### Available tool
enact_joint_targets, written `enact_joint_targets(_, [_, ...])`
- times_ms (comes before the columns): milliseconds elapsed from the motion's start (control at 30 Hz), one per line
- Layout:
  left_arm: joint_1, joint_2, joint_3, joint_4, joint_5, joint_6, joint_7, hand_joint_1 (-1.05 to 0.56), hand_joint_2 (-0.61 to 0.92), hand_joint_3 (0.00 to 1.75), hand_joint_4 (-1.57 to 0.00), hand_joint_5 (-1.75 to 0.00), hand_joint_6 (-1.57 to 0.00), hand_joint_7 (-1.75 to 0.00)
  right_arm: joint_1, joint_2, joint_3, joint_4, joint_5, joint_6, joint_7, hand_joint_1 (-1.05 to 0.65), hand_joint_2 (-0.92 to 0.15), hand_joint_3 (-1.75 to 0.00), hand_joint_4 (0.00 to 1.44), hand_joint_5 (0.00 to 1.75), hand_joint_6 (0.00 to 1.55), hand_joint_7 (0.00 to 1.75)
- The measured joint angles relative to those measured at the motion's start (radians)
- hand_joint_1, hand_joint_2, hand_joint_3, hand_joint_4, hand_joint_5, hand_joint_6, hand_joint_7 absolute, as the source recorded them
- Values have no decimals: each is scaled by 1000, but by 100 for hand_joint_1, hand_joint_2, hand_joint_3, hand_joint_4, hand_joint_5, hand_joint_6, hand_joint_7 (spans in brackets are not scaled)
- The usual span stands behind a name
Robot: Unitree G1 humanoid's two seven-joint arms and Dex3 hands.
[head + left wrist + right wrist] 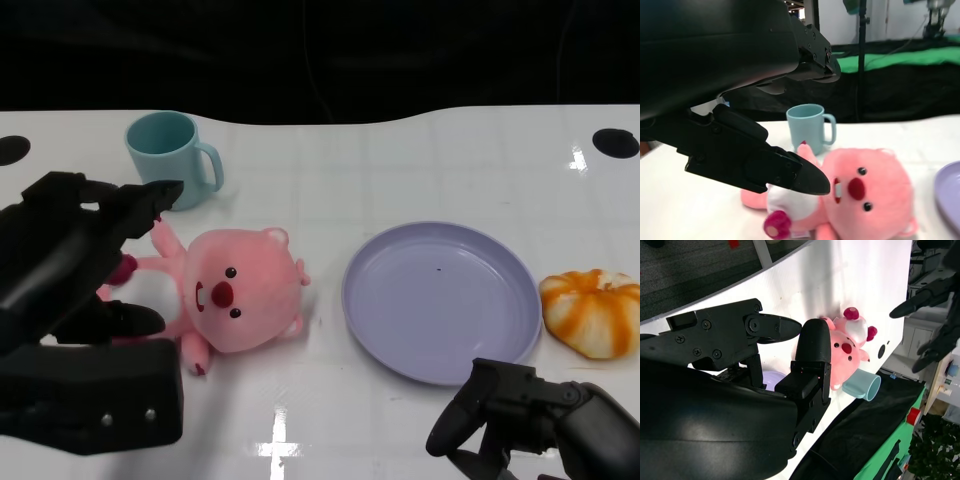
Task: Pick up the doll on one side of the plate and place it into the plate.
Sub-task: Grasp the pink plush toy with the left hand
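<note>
The pink plush doll (235,300) lies on its back on the white table, left of the lavender plate (440,300). My left hand (80,255) hovers over the doll's body side, fingers spread, with one finger above it and the thumb beside its arm; nothing is gripped. The left wrist view shows the doll (865,195) just beyond the lower finger (790,172). My right hand (530,415) hangs at the near edge in front of the plate, holding nothing. In the right wrist view the doll (845,347) lies beyond the right hand's fingers (812,347).
A teal cup (170,145) stands behind the doll, close to my left hand's fingertips. An orange-and-white pumpkin-shaped item (595,312) sits right of the plate. The table's far edge meets a black backdrop.
</note>
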Motion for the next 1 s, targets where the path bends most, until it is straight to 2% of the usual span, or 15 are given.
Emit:
enact_joint_targets(400, [-209,-9,-186,293,142,-2,-17,-74,92,5,-5,-53,-28,-3,10,4,14,-9,-2,0,-6,-25,-92,-36,66,159,59,131])
enact_joint_targets(633, [-299,-50,-264,437,175,15,-17,-74,92,5,-8,-45,-29,-2,15,6,23,-30,-6,17,-11,-25,-92,-36,66,159,58,131])
enact_joint_targets(833, [-388,-109,-331,658,182,38,-14,-72,92,5,-22,-24,-34,-1,21,8,23,-37,-5,19,-15,-26,-92,-36,65,160,59,131])
enact_joint_targets(1000, [-455,-154,-376,834,181,37,23,-73,92,3,-24,-21,-35,-1,26,8,23,-49,-5,33,-17,-26,-92,-36,65,160,58,131])
